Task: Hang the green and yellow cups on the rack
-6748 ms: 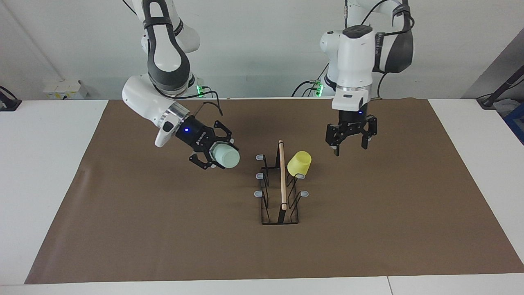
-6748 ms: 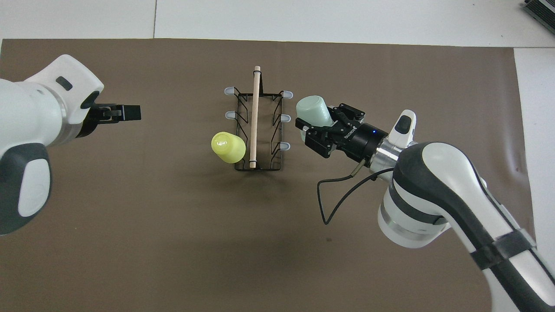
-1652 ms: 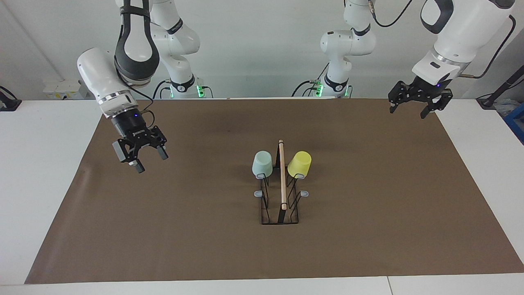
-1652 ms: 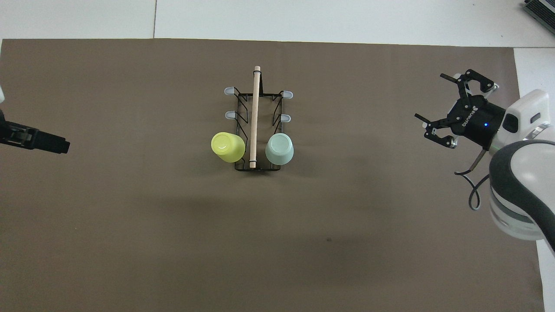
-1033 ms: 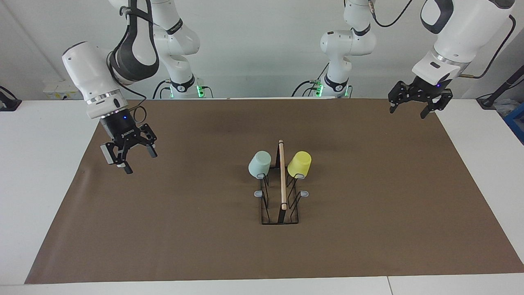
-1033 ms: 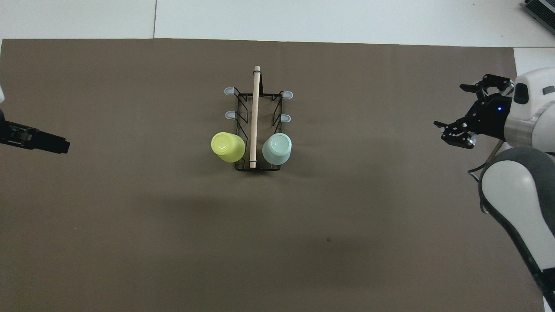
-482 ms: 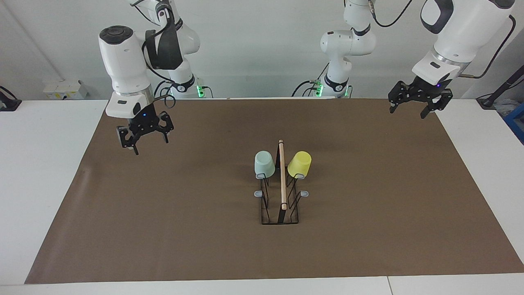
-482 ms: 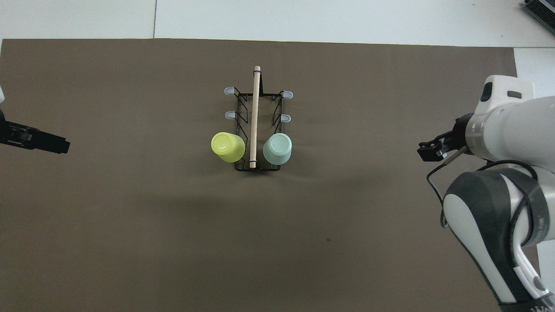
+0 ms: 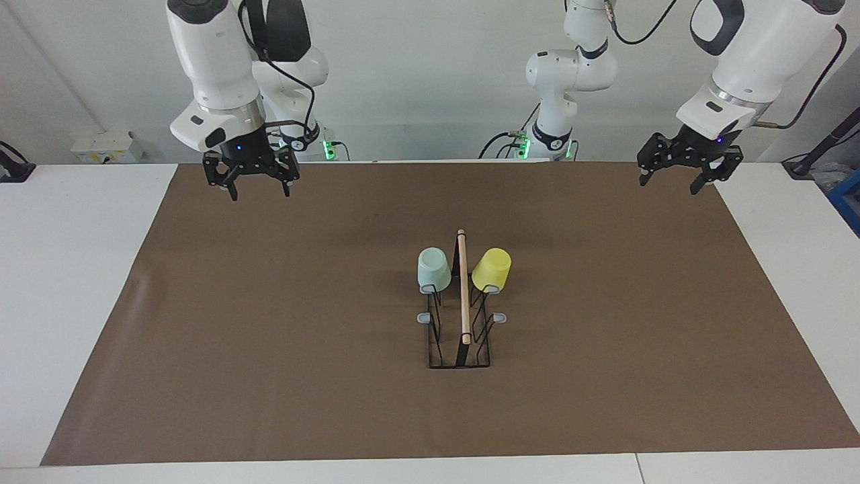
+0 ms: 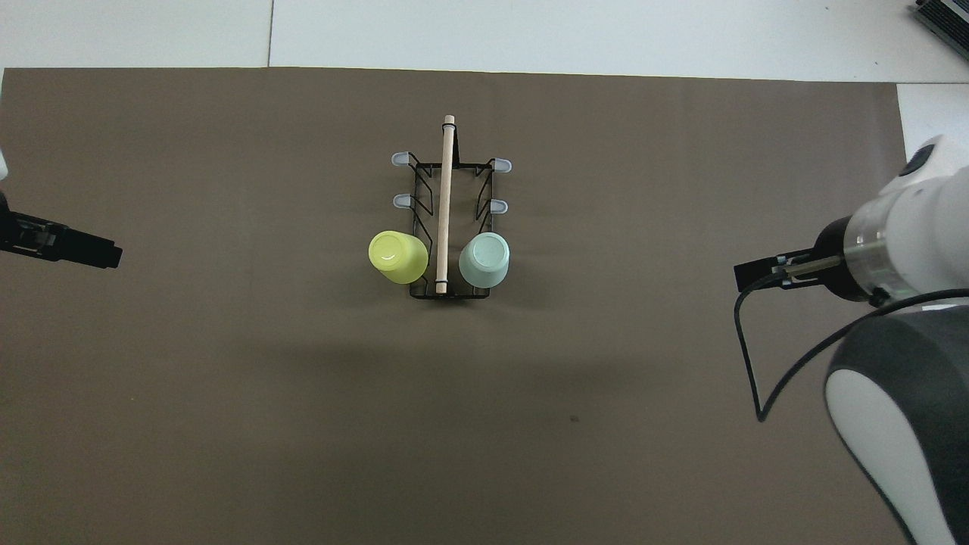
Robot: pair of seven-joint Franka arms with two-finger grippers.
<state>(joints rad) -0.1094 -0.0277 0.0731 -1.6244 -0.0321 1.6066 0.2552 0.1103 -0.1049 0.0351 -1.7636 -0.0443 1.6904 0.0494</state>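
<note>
The black wire rack (image 9: 463,302) with its wooden rod stands in the middle of the brown mat; it also shows in the overhead view (image 10: 445,189). The pale green cup (image 9: 433,267) (image 10: 484,260) hangs upside down on a peg on the rack's side toward the right arm. The yellow cup (image 9: 491,269) (image 10: 397,256) hangs upside down on a peg on the side toward the left arm. Both sit on the pegs nearest the robots. My right gripper (image 9: 260,193) (image 10: 757,274) is open, empty and raised over the mat's edge by its base. My left gripper (image 9: 669,186) (image 10: 91,253) waits open and empty over the mat's corner.
The brown mat (image 9: 269,349) covers most of the white table (image 9: 60,269). Several rack pegs (image 10: 400,160) farther from the robots carry nothing. A small white box (image 9: 107,146) sits at the table's edge near the right arm's base.
The right arm has risen and drawn back toward its base, away from the rack. The green cup, which rocked on its peg, hangs still. The left arm has risen and moved aside.
</note>
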